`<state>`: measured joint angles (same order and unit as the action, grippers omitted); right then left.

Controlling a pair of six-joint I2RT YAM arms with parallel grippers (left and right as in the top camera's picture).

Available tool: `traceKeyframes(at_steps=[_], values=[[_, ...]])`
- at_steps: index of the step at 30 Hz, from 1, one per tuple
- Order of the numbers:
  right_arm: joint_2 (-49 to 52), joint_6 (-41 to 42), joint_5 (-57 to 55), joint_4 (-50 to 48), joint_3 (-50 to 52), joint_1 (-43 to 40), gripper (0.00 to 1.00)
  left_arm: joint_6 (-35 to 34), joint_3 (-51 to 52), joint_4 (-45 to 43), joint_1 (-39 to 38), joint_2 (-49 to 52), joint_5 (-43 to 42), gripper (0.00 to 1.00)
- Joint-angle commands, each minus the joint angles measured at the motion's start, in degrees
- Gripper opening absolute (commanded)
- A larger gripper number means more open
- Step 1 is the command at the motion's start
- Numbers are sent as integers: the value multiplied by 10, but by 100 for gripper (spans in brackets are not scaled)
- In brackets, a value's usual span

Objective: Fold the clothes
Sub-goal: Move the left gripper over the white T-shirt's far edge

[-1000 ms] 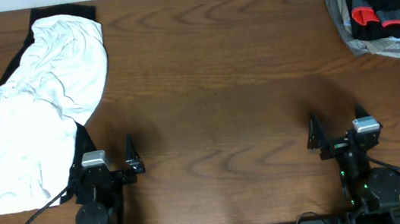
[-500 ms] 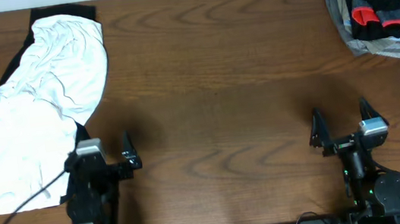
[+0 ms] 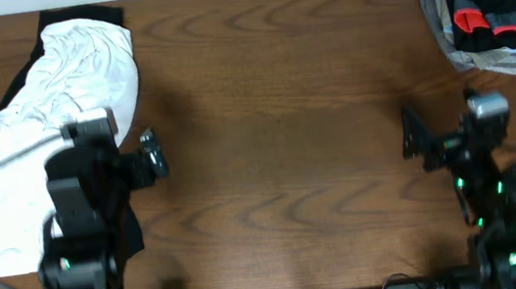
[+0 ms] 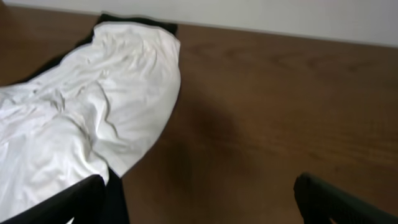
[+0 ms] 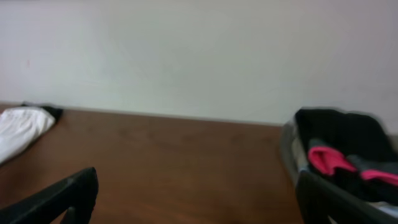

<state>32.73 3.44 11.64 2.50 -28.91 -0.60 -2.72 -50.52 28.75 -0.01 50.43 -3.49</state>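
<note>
A large white T-shirt [image 3: 58, 85] lies crumpled at the table's far left, on top of a black garment [image 3: 55, 15] that shows at its far edge and its side. In the left wrist view the shirt [image 4: 93, 118] fills the left half, with black cloth [image 4: 134, 22] behind it. My left gripper [image 3: 118, 158] is open and empty, raised beside the shirt's right edge; its fingers [image 4: 199, 208] stand wide apart. My right gripper [image 3: 448, 127] is open and empty above the table's right side, its fingers [image 5: 199, 205] wide apart.
A pile of grey, black and red clothes [image 3: 493, 7] sits at the far right corner and also shows in the right wrist view [image 5: 342, 155]. A white wall runs behind the brown wooden table [image 3: 274, 113].
Both arms have lifted from their rest at the front edge and moved forward. The left one now hangs over the shirt's right edge. The clothes have not moved.
</note>
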Motion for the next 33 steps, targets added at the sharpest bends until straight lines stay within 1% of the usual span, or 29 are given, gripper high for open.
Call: traceKeyframes(at_steps=[1,6,10,13,15,18,21,23,25,26,28,33], values=[[91,-8,45,42,-89,10,99,14,-83,38,3,63,0,98],[256,-10,91,199,-267,10,99,32,-234,142,3,191,1,98],[370,-23,98,314,-392,10,99,36,-338,194,15,286,1,98],[444,-49,98,381,-471,10,99,36,-423,241,35,360,0,98],[474,-48,98,393,-498,10,99,39,-455,252,47,395,0,98],[500,-48,99,381,-509,10,99,58,-462,238,62,432,1,98],[509,-48,99,376,-509,10,99,104,-462,233,79,469,1,98],[509,-48,99,378,-509,10,99,110,-462,214,99,495,1,98],[509,-48,99,378,-509,10,99,89,-462,186,120,516,1,98],[509,-48,99,378,-509,10,99,63,-462,165,136,527,1,98],[509,-48,98,383,-509,10,99,32,-462,133,161,544,0,98],[509,-48,98,404,-509,10,99,22,-462,72,207,586,-1,99]])
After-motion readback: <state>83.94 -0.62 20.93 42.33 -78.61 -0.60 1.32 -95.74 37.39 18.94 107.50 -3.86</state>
